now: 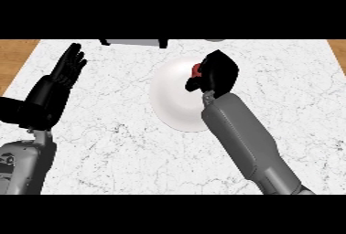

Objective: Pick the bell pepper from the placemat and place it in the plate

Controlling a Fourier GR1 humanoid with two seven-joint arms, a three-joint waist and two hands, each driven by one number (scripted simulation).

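Observation:
A white plate (pixel 174 91) lies on the marble counter near the middle of the head view. My right hand (pixel 218 73) hovers over the plate's right side with its fingers curled round a red bell pepper (pixel 197 69), of which only a small red part shows at the hand's left edge. Whether the pepper touches the plate is hidden by the hand. At the left, my left hand (pixel 66 68) stands open with straight fingers pointing up, resting away from the plate. No placemat is in view.
A white and black object (pixel 135 42) sits at the counter's far edge, behind the plate. Wooden floor or surface (pixel 17 52) shows beyond the counter's left edge. My right forearm (pixel 246 141) crosses the counter's lower right.

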